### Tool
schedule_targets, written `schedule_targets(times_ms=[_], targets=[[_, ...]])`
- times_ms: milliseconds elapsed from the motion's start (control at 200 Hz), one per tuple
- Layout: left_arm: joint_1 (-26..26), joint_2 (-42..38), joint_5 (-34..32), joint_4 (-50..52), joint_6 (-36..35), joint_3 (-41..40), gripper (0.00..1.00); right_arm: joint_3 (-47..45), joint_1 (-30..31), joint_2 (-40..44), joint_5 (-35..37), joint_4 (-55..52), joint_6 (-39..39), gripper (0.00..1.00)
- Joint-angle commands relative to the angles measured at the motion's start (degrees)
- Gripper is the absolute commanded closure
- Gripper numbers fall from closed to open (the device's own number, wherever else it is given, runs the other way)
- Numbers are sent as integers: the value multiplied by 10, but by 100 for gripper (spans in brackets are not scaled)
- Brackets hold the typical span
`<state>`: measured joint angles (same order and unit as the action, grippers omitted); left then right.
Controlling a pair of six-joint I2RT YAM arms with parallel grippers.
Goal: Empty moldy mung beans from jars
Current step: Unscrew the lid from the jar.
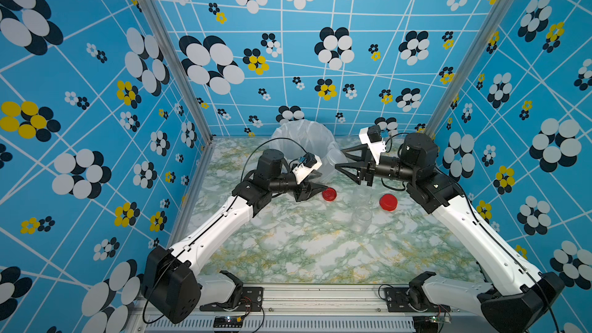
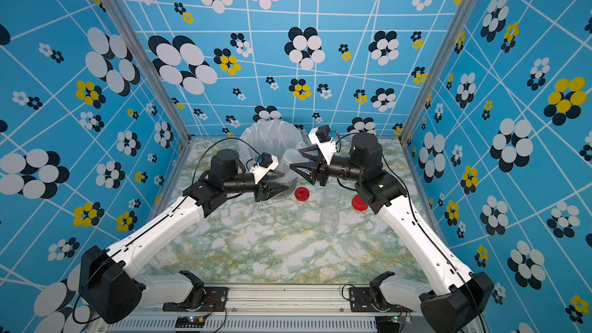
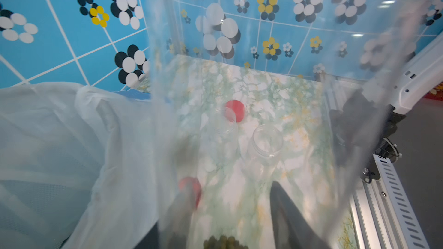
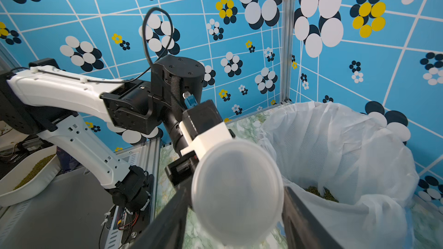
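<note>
Marble tabletop (image 1: 288, 251), 2 empty jars (image 1: 362, 217)

No legible text or numbers in any view. White mark (image 1: 435, 185) on my right arm (image 1: 474, 235): too small to read.

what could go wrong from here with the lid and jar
1. The lid sits between the right end effector's fingers beside the bag; a weak grip may drop it in.
2. The jar in the left end effector holds beans and points over the table, so opened here they may spill.
</note>
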<state>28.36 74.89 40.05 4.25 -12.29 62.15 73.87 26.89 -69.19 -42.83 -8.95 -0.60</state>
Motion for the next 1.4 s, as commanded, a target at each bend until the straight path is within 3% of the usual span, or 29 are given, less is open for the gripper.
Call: schedule_targets(times_ms=[0, 85, 190, 335, 490, 610, 789, 979, 1084, 1254, 1394], targets=[[-43, -1, -79, -10, 80, -1, 62, 13, 6, 27, -26, -34, -7, 30], [-36, -3, -74, -20, 84, -3, 64, 12, 6, 25, -24, -19, 10, 20], [-22, -1, -83, -12, 77, 2, 64, 12, 6, 17, -14, 15, 60, 18], [-5, -12, -100, -34, 82, -12, 64, 8, 20, 5, 82, 65, 173, 12], [27, -17, -120, -40, 80, -11, 64, 24, 88, -6, 217, 31, 153, 11], [51, -22, -150, -36, 72, -5, 64, 30, 93, -21, 270, 28, 204, 11], [70, -28, -170, -40, 71, -1, 64, -14, 93, -5, 311, 95, 250, 21], [74, -36, -177, -34, 63, 2, 64, 1, 93, -14, 317, 73, 255, 24], [77, -35, -178, -26, 59, 5, 64, -3, 93, -12, 324, 79, 254, 34], [79, -44, -182, -22, 51, 2, 64, -13, 91, -4, 300, 101, 240, 53], [73, -51, -179, -19, 46, -1, 64, -2, 77, -5, 252, 92, 235, 55]])
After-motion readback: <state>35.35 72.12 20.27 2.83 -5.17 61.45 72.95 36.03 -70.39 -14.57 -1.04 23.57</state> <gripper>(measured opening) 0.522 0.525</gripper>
